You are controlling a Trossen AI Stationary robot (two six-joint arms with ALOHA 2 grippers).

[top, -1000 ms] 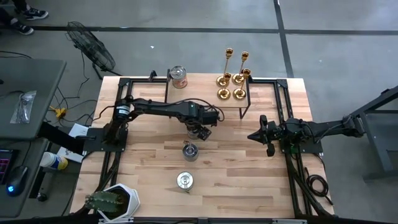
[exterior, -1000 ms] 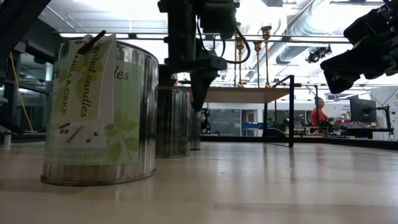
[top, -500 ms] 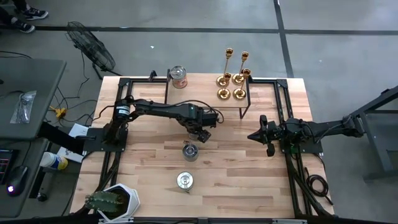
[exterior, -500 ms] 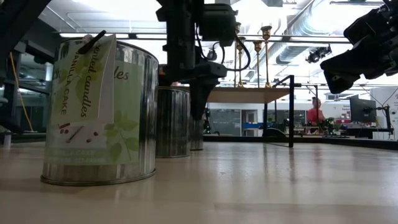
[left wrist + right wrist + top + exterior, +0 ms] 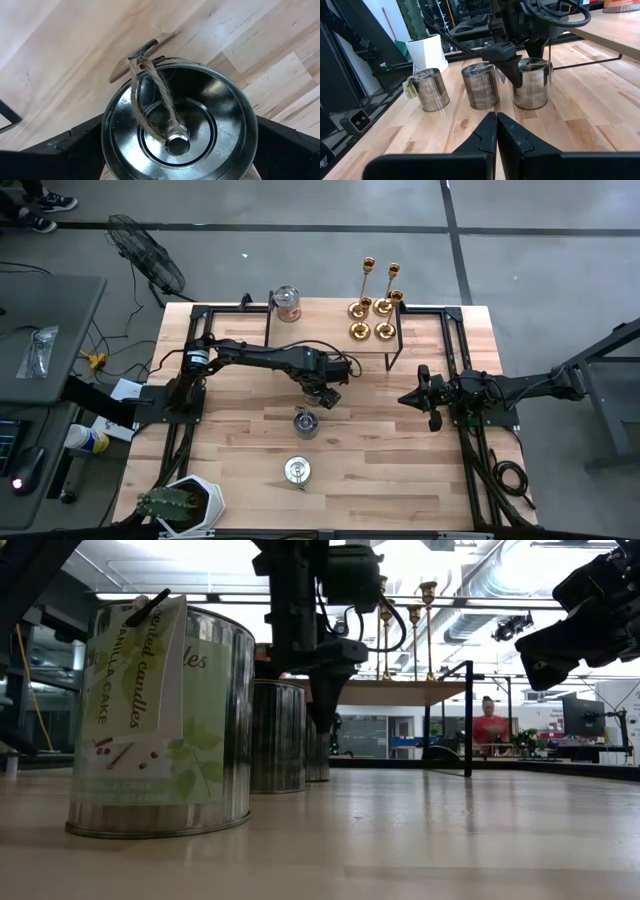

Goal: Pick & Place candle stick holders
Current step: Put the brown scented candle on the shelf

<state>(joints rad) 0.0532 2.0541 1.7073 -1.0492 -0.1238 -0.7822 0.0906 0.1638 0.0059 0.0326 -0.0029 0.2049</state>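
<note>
Candle tins: one sits under the left gripper [image 5: 322,393] at the high view's centre, filling the left wrist view as a silver tin [image 5: 179,131] with a twine loop [image 5: 151,100]. The wide-open fingers flank its rim without gripping; closing off-centre could snag the twine or tip it. Gold candlesticks [image 5: 375,305] stand at the surface's [image 5: 400,450] upper edge. The right gripper [image 5: 408,398], shut and empty, waits centre-right.
</note>
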